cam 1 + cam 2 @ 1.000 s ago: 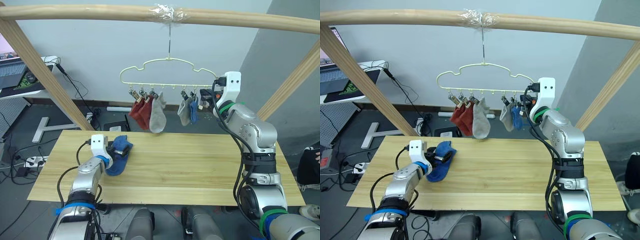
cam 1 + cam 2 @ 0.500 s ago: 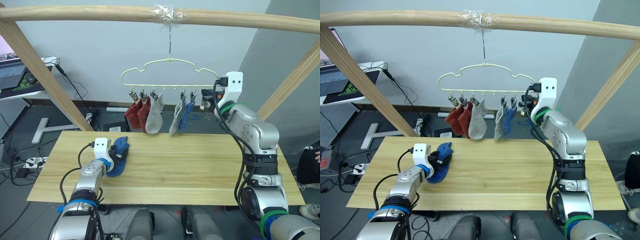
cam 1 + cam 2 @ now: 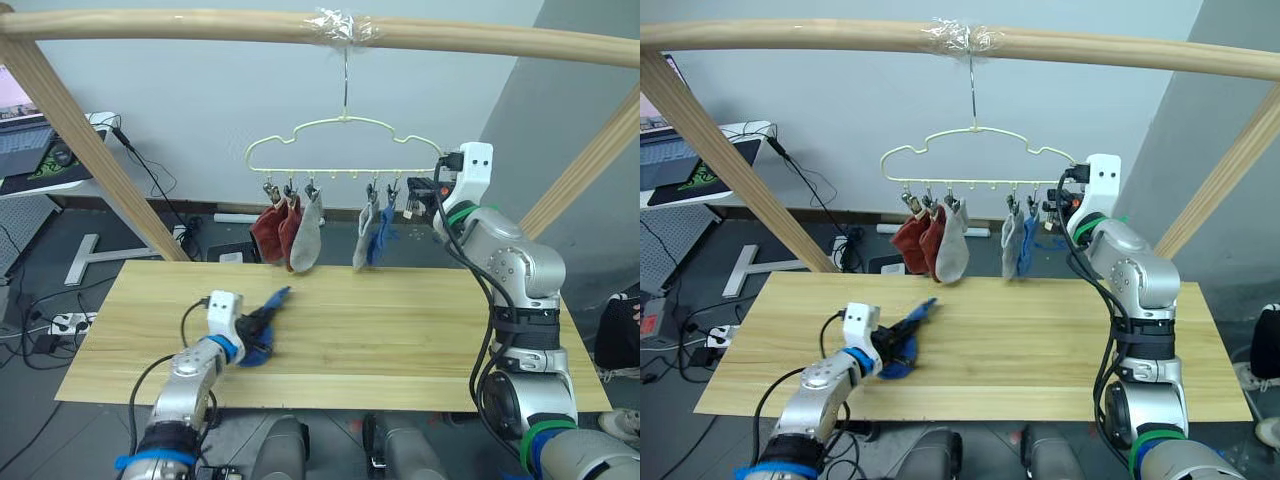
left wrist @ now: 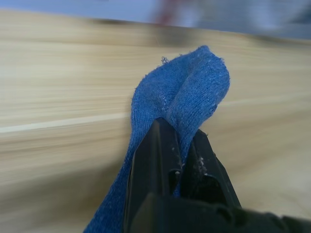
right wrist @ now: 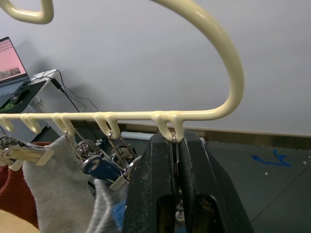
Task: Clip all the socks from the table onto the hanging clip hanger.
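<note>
Sock number six, the blue sock (image 3: 265,335), sits pinched in the left end effector (image 4: 181,162) low over the surface (image 3: 400,330), below the clip hanger (image 3: 345,150). Right end effector (image 5: 176,167) is pressed together on the hanger's last clip. Risk: thin pinch, fabric could slip free during the lift.

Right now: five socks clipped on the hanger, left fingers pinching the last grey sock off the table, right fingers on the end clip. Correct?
One thing is off: the sock in the left fingers is blue, not grey, as the left wrist view shows. The rest stands: five socks hang from the hanger, the blue sock comes off the table, and the right fingers are closed on the end clip.
</note>
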Controlling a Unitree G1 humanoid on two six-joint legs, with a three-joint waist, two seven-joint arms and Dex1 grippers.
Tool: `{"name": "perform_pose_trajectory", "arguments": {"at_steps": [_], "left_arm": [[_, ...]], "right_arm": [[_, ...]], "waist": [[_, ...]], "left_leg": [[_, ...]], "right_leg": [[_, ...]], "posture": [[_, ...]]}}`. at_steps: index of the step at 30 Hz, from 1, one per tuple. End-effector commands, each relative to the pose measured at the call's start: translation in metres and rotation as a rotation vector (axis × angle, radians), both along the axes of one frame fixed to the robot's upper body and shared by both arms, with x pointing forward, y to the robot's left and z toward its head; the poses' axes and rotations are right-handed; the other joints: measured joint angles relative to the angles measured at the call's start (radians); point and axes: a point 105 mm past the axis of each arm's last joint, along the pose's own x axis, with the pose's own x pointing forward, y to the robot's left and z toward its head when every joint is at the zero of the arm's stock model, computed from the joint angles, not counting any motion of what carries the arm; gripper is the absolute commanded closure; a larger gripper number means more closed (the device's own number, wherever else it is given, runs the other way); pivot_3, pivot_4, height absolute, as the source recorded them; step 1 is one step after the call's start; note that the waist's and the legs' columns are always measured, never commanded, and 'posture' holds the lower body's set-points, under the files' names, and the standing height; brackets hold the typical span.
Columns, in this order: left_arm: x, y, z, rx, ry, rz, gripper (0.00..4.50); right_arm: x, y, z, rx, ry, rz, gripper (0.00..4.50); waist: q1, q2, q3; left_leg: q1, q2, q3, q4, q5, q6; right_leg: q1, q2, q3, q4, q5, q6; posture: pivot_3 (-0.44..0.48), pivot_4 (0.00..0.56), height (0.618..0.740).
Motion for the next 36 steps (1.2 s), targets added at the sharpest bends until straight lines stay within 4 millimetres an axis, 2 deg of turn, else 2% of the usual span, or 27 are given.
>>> {"name": "perform_pose_trajectory", "arguments": {"at_steps": [1, 3, 6, 11, 15, 17, 22, 30, 36], "left_arm": [[-0.004, -0.036, 0.050, -0.082, -0.150, -0.102, 4.46], [-0.013, -0.065, 0.078, -0.139, -0.238, -0.194, 4.46], [-0.021, -0.097, 0.103, -0.135, -0.351, -0.304, 4.46], [-0.019, -0.125, 0.123, -0.104, -0.454, -0.364, 4.46], [-0.015, -0.133, 0.126, -0.080, -0.482, -0.362, 4.46], [-0.006, -0.134, 0.127, -0.058, -0.499, -0.307, 4.46], [0.007, -0.151, 0.128, -0.039, -0.520, -0.286, 4.46], [0.015, -0.156, 0.133, -0.047, -0.540, -0.282, 4.46], [0.018, -0.167, 0.137, -0.062, -0.549, -0.295, 4.46]], "right_arm": [[0.000, -0.017, 0.015, 0.046, 0.009, -0.039, 4.50], [0.001, -0.021, 0.018, 0.094, 0.053, -0.039, 4.50], [0.002, -0.022, 0.022, 0.148, 0.108, -0.034, 4.50], [0.001, -0.018, 0.024, 0.238, 0.205, -0.021, 4.50], [-0.002, -0.012, 0.026, 0.262, 0.247, 0.002, 4.50], [-0.003, -0.010, 0.027, 0.273, 0.255, 0.002, 4.50], [-0.007, -0.004, 0.033, 0.296, 0.277, 0.027, 4.50], [-0.013, 0.002, 0.032, 0.311, 0.303, 0.046, 4.50], [-0.016, 0.007, 0.033, 0.335, 0.314, 0.054, 4.50]], "waist": [[-0.002, 0.000, 0.000], [0.000, 0.000, 0.000], [-0.002, 0.000, 0.000], [-0.005, 0.000, 0.000], [-0.005, 0.000, 0.000], [-0.006, 0.000, 0.000], [-0.006, 0.001, 0.001], [-0.019, 0.002, 0.001], [-0.030, 0.002, 0.001]], "left_leg": [[0.000, 0.000, 0.000, 0.000, 0.000, 0.000], [0.000, 0.000, 0.000, 0.000, 0.000, 0.000], [0.000, 0.000, 0.002, 0.001, 0.000, 0.000], [0.000, 0.001, 0.002, 0.000, 0.000, 0.000], [0.000, 0.001, 0.002, 0.000, 0.000, 0.000], [-0.001, 0.000, 0.003, 0.000, 0.000, 0.001], [-0.001, -0.001, 0.003, 0.000, 0.000, 0.001], [-0.002, 0.000, 0.002, -0.002, 0.000, 0.001], [-0.002, -0.001, 0.003, -0.001, 0.000, 0.001]], "right_leg": [[0.000, 0.001, 0.000, 0.000, 0.000, 0.001], [0.000, 0.001, 0.001, 0.000, -0.001, 0.001], [0.000, 0.000, 0.001, 0.000, -0.001, 0.002], [0.000, 0.002, 0.001, 0.000, -0.001, 0.002], [0.000, 0.002, 0.001, 0.000, -0.001, 0.002], [0.000, 0.002, 0.002, -0.001, -0.002, 0.003], [0.000, 0.002, 0.002, -0.001, -0.002, 0.004], [-0.001, 0.002, 0.001, -0.002, -0.002, 0.004], [0.000, 0.002, 0.001, -0.002, -0.003, 0.005]], "posture": [[0.017, 0.187, 0.740], [0.019, 0.188, 0.740], [0.018, 0.189, 0.740], [0.009, 0.194, 0.740], [0.004, 0.196, 0.740], [-0.001, 0.198, 0.740], [-0.010, 0.201, 0.740], [-0.028, 0.203, 0.740], [-0.031, 0.204, 0.740]]}}
